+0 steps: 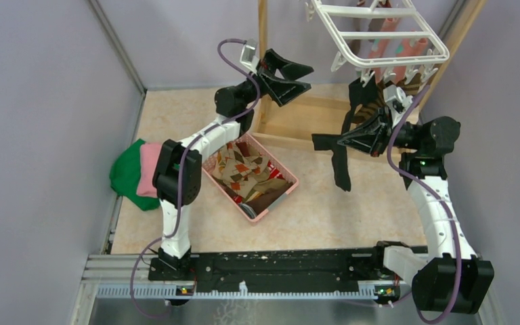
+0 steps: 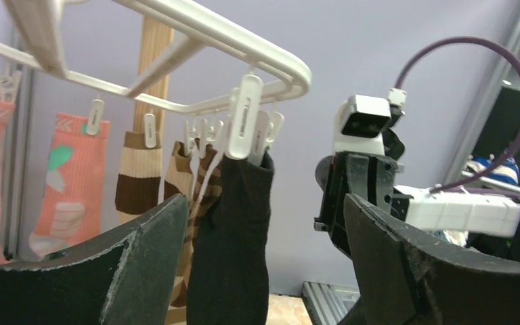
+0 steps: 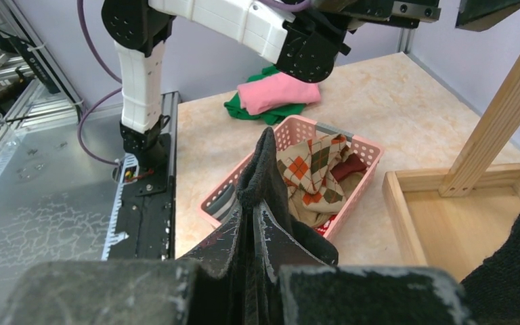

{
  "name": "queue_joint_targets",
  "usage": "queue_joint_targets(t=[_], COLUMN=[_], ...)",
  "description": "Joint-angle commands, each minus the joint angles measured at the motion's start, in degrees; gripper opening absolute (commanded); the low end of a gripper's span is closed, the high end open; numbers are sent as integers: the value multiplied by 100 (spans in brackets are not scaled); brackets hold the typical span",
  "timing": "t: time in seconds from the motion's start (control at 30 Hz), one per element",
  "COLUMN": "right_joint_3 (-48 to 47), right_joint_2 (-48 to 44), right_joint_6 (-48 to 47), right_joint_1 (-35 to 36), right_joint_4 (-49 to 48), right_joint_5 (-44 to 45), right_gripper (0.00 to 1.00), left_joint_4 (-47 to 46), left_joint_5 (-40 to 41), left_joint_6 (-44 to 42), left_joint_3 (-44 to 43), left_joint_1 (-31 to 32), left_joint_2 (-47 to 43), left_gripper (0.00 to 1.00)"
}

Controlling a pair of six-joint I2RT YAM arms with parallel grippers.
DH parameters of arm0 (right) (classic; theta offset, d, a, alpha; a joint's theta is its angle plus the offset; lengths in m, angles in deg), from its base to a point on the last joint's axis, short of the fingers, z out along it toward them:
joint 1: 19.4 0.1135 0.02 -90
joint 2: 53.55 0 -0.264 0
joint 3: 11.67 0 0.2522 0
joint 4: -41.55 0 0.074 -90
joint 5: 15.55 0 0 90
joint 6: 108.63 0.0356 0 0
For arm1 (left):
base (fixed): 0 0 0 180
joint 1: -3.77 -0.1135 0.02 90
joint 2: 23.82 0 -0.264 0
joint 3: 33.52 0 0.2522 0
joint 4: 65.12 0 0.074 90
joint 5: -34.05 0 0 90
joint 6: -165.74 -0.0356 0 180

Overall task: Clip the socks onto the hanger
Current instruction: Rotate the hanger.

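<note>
The right tool [image 3: 252, 227], clenched on the black sock [image 3: 264, 169], should steady its cuff while the released left tool [image 1: 305, 76] works the clip [image 2: 247, 118] on the hanger [image 1: 379, 34].

Black sock [image 2: 233, 230] hangs clipped under white hanger [image 2: 210, 34].

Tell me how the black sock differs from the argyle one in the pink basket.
Colour: the black sock is plain black; the argyle sock has brown and orange diamonds on cream.
Pose: the black sock hangs in the air, its top at a clip under the hanger; the argyle sock lies crumpled in the pink basket.
Hold: the right gripper is shut on the black sock; nothing grips the argyle sock.
Both are soft fabric.
</note>
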Motion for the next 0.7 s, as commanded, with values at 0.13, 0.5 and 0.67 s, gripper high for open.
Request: queue_joint_targets(t=[0.13,0.5,0.67], right_joint_3=[-448,-860,-866], right_joint_2=[-69,-27,-40], right_joint_6=[-1265,-2522,-2602], right_joint_1=[-89,-89,-89], right_joint_4=[1399,3028,3126], right_joint_5=[-62,-166,-180], right_gripper=[0,0,0], left_joint_4=[1734,4946,4560], left_joint_5=[1050,614,840], left_joint_6=[-2611,-9703,-10367], left_joint_3=[522,-438,-783], left_joint_1=[76,405,456], left_joint_2=[-1477,-1913,-1539], left_gripper=[85,71,51])
